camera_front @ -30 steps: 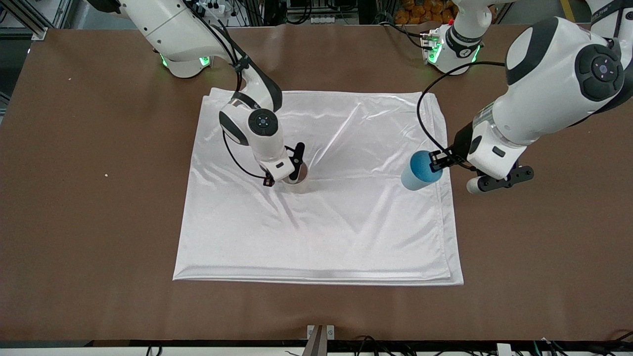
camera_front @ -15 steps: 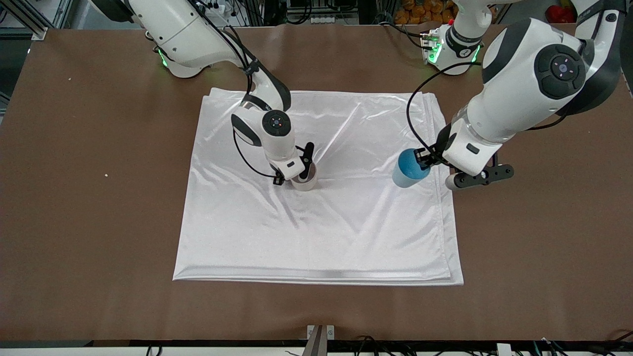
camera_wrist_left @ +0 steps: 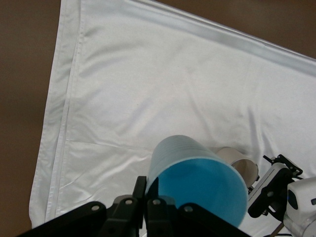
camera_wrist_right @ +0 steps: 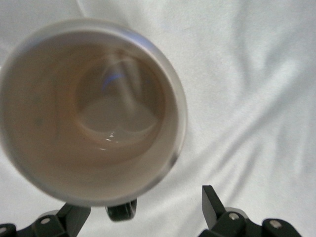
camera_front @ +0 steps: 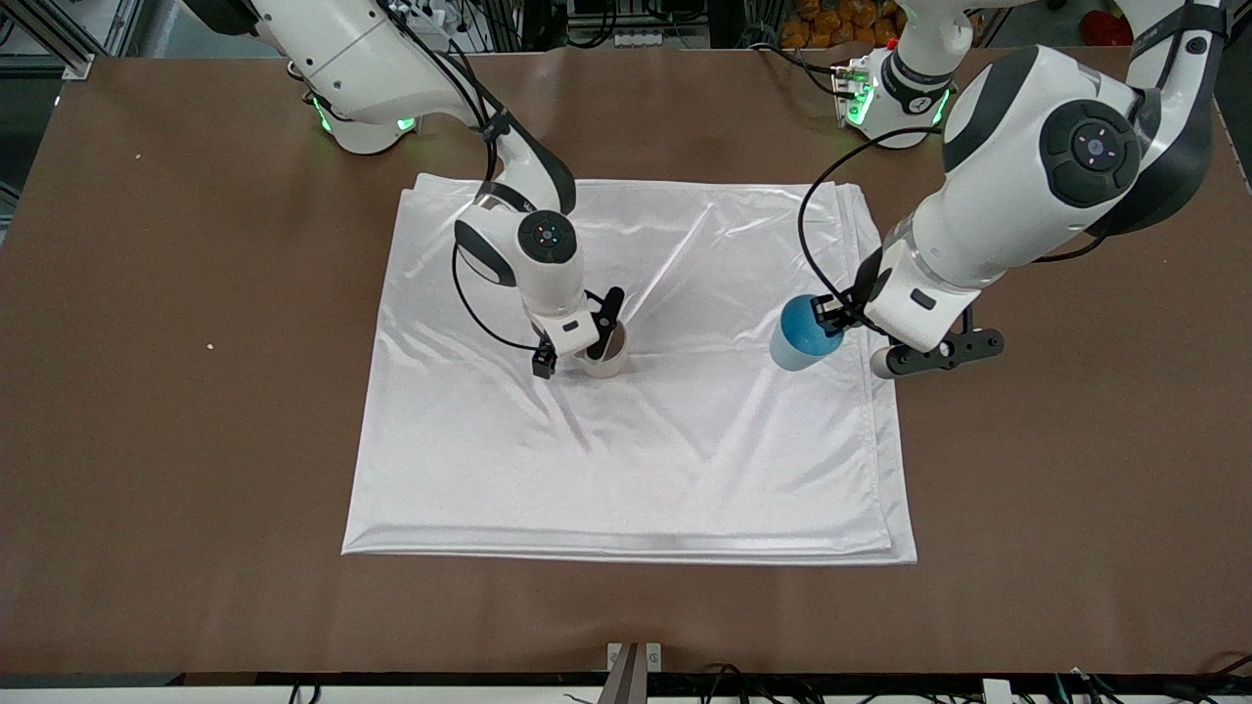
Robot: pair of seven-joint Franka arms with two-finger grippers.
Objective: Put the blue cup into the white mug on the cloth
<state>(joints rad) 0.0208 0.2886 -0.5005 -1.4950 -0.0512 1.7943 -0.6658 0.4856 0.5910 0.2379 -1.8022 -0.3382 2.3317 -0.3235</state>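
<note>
On the brown table top (camera_front: 196, 440) lay the large, shiny white cloth (camera_front: 636, 469), a roughly square folded sheet with soft wrinkles and doubled hems along its edges; the left wrist view also showed the cloth (camera_wrist_left: 163, 89) spread flat with brown table at its border.

Near the middle of the cloth stood the cream-white cylindrical mug (camera_front: 603, 360), upright, its mouth open upward. From the right wrist view the mug (camera_wrist_right: 94, 113) showed a thick rounded rim and a glossy off-white interior with a few reflections on its bottom. The right gripper (camera_front: 577, 348) was down at the mug, and its dark fingers (camera_wrist_right: 215, 205) stood apart, one at the mug's wall and the other off to the side on bare cloth, so the jaws were spread and not clamped. The right arm reached down from its base in a bent, white-and-black elbow with a cable looped alongside it.

Toward the left arm's end of the cloth, the small tapered, handleless blue cup (camera_front: 800, 334) hung tilted in the air, light blue and faintly ridged outside, brighter blue inside. The left gripper (camera_front: 831, 318) was clamped on the rim of the cup (camera_wrist_left: 197, 182), holding it over the cloth near that hem. The left arm curved in from its base with a bulky white joint above the table edge.
</note>
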